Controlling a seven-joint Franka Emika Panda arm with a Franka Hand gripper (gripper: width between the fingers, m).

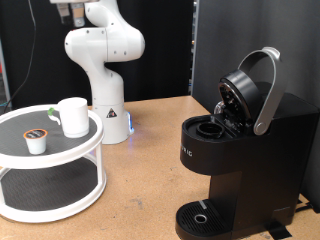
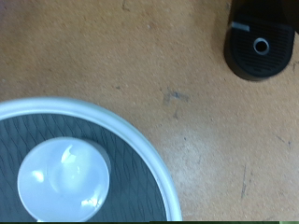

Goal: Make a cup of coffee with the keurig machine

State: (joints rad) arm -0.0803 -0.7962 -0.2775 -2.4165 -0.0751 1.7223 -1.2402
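Cup (image 1: 73, 116) waits below my pincer (image 1: 70, 12), which is fully open, and a crooked drop could knock it off the round stand (image 1: 60, 195).

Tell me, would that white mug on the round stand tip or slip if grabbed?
The plain white cylindrical mug looks rigid and glossy, so probably slippery. Its squat upright shape suggests it resists tipping. It stands on the white round two-tier stand, which might turn when pushed.
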